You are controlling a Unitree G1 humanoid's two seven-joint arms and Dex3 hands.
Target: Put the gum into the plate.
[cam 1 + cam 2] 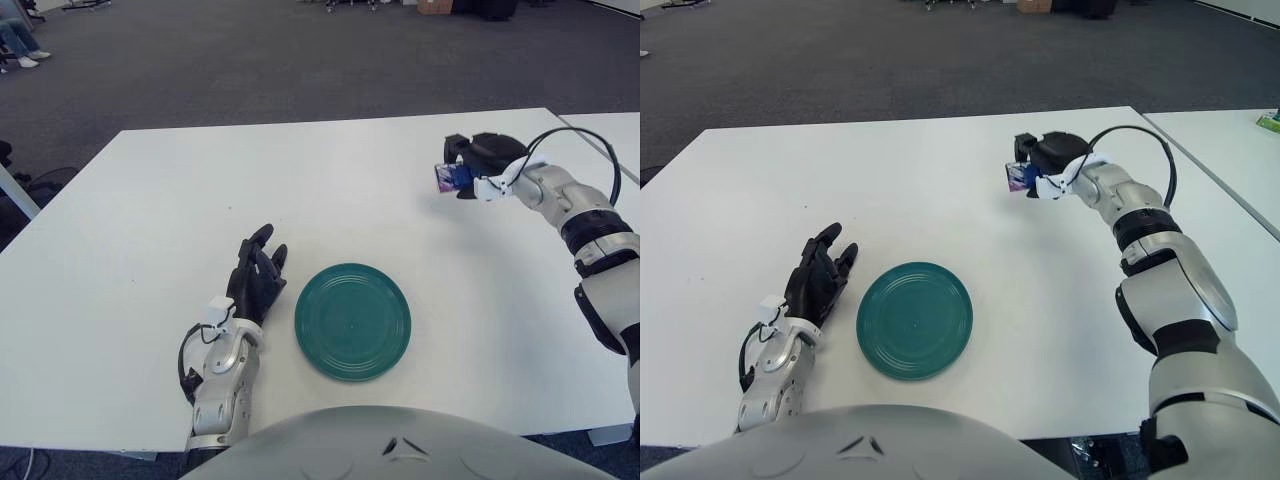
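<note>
Fingers of right hand (478,160) clamped on gum (449,178), held above far right of table (130,230), well apart from green plate (352,320). Small pack, likely light and stiff, wrapper probably slick; best pinched across its flat sides. Left hand (256,275) just left of plate, fingers loosely extended, holding nothing.

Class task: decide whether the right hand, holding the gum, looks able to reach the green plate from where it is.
Probably yes. The right hand grips the gum beyond the plate, with only bare table between. The left hand shows left of the plate, outside that path.
</note>
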